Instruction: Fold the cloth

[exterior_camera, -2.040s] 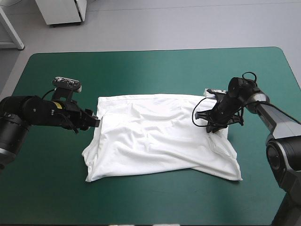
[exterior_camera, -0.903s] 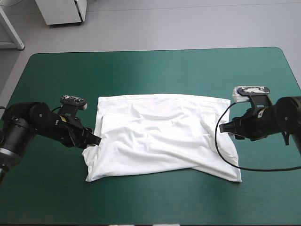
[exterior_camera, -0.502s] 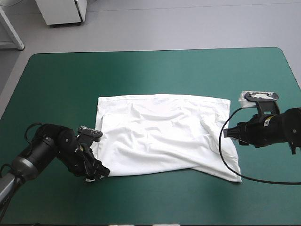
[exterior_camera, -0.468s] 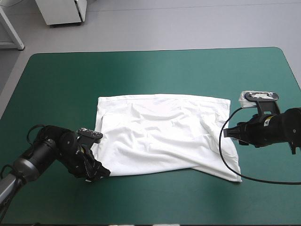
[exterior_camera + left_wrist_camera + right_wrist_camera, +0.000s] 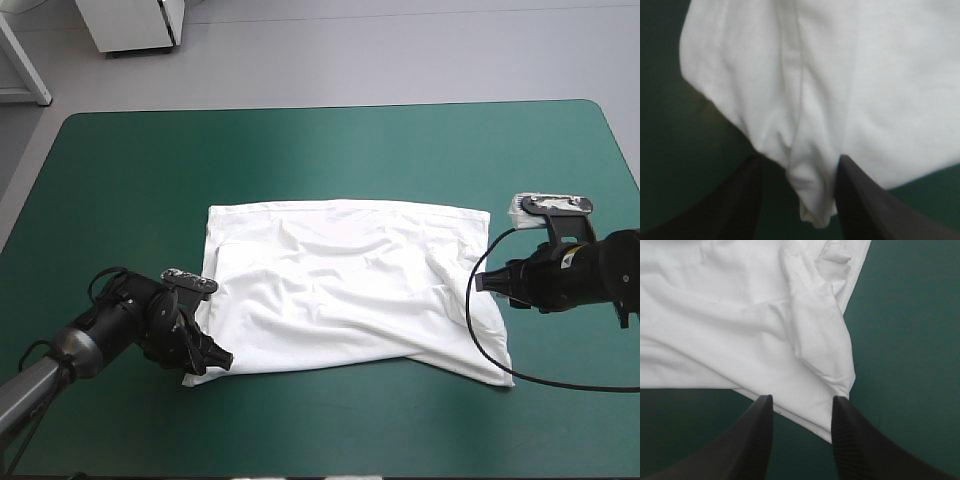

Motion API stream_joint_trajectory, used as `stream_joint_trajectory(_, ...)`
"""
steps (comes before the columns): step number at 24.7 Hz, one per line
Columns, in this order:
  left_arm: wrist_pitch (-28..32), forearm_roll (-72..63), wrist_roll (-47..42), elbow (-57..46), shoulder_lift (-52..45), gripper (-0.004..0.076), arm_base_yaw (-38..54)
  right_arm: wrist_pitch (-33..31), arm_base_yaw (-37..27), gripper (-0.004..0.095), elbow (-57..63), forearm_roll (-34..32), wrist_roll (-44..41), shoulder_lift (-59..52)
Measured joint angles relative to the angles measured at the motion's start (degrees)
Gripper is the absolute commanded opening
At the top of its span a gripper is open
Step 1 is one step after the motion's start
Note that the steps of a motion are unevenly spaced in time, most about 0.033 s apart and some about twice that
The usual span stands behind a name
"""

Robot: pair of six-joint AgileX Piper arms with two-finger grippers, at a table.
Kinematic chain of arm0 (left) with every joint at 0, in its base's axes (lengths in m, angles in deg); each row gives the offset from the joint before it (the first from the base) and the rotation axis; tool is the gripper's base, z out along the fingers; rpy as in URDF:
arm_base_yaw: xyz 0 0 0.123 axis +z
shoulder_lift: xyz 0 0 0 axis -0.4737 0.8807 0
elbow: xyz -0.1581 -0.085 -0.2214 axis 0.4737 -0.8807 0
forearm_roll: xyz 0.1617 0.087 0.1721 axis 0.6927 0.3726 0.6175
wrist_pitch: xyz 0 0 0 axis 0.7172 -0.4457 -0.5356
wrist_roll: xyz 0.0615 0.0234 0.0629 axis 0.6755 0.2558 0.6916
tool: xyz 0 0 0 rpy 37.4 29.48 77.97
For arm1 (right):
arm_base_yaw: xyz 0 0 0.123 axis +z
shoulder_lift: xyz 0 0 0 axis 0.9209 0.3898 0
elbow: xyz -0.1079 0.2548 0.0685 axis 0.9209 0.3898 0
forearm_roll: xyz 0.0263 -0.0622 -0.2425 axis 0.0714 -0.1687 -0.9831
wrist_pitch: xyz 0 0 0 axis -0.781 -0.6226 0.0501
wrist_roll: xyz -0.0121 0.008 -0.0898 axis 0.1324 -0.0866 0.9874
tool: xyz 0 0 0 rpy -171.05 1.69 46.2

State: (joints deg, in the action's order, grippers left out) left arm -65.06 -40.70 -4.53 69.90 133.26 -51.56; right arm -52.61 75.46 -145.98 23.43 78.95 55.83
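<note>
white t-shirt (image 5: 840, 75) corner between parted left claw (image 5: 800, 159) — unseen from above

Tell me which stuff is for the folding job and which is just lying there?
For the job:
- the T-shirt, spread out
- the left end effector, open around a near corner of the shirt
- the right end effector, open at the shirt's right edge

Just there:
- only the teal-green cover underneath
</note>
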Motion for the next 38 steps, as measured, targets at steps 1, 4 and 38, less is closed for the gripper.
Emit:
stream_joint_trajectory(1,0.6,0.0,-0.1,0.0,1.0,0.0333,0.0,0.0,0.0,0.0347,0.0,0.0,0.0,0.0)
stream_joint_trajectory(4,1.4,-0.5,-0.2,0.0,3.1,0.0333,0.0,0.0,0.0,0.0347,0.0,0.0,0.0,0.0)
stream_joint_trajectory(38,4.9,-4.7,-0.1,-3.1,3.5,-0.0009,0.0,13.2,0.0,0.0439,25.0,-1.1,-0.7,7.9)
